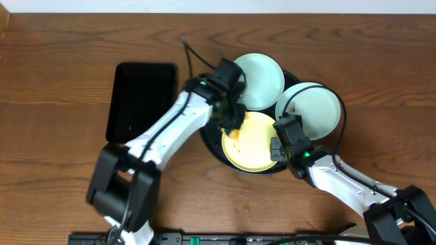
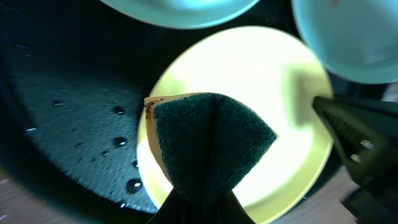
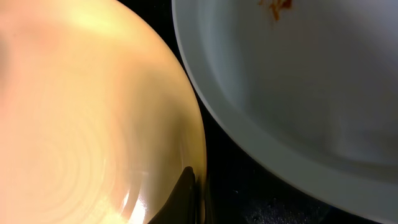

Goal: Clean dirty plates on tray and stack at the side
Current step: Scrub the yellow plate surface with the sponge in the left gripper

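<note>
Wooden table (image 1: 54,82), brown grain, lit evenly. Round black tray (image 2: 62,93) sits centre-right, nearer the far edge, wet with droplets (image 2: 118,142). All three plates lie on it: yellow plate (image 1: 253,146) at the tray's near side, one pale blue plate (image 1: 264,76) at its far side, and a second pale blue plate (image 1: 315,110) at its right, overlapping the yellow rim and carrying a brown smear (image 3: 277,7). Nothing is stacked at the side yet. Rectangular black tray (image 1: 142,101) lies toward the left edge. Left gripper (image 1: 228,114) is clamped tight on a green-faced sponge (image 2: 211,146), folded and held above the left half of the yellow plate. Right gripper (image 1: 279,144) is closed at that plate's right rim; it appears to pinch the rim, though the contact is partly hidden. Judgement: the step in hand is scrubbing the yellow plate. To do it well, hold the rim grip firm so the plate does not slide on the wet tray, and sweep the sponge across the whole face with light downward pressure. Stop short of the right fingers and avoid nudging the overlapping blue plate.
</note>
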Robot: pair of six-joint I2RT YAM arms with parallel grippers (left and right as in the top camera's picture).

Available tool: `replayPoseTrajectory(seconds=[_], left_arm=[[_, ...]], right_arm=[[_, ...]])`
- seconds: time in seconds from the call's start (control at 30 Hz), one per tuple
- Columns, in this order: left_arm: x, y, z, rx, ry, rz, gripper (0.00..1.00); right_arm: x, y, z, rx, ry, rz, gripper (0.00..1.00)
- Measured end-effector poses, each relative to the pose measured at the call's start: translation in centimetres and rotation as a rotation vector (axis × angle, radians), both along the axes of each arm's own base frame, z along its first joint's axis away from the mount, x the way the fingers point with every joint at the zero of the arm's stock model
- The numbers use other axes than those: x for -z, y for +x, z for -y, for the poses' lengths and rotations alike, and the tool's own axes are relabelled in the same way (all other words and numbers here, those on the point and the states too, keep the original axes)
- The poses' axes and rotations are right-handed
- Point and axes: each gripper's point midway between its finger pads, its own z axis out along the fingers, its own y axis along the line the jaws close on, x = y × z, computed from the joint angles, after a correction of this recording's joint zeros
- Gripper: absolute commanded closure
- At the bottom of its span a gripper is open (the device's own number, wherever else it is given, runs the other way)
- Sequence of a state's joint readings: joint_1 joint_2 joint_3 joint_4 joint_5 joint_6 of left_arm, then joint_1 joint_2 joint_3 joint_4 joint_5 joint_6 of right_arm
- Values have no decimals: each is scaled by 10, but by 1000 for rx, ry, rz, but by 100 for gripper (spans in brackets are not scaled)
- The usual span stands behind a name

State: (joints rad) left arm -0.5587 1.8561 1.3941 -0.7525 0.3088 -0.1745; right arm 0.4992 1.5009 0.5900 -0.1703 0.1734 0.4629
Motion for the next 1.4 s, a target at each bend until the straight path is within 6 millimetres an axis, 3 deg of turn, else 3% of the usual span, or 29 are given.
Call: replayPoseTrajectory(seconds=[0.27, 0.53, 0.73, 1.4], left_arm=[[26, -8, 7, 24, 35, -52, 92], [51, -2, 4, 20, 90, -54, 92], [58, 5, 9, 21, 78, -25, 92], [75, -5, 5, 25, 63, -8, 92]], right_arm=[[0, 0, 0, 0, 0, 0, 99], [0, 0, 0, 0, 0, 0, 99], [0, 0, 0, 0, 0, 0, 99], [0, 0, 0, 0, 0, 0, 99]])
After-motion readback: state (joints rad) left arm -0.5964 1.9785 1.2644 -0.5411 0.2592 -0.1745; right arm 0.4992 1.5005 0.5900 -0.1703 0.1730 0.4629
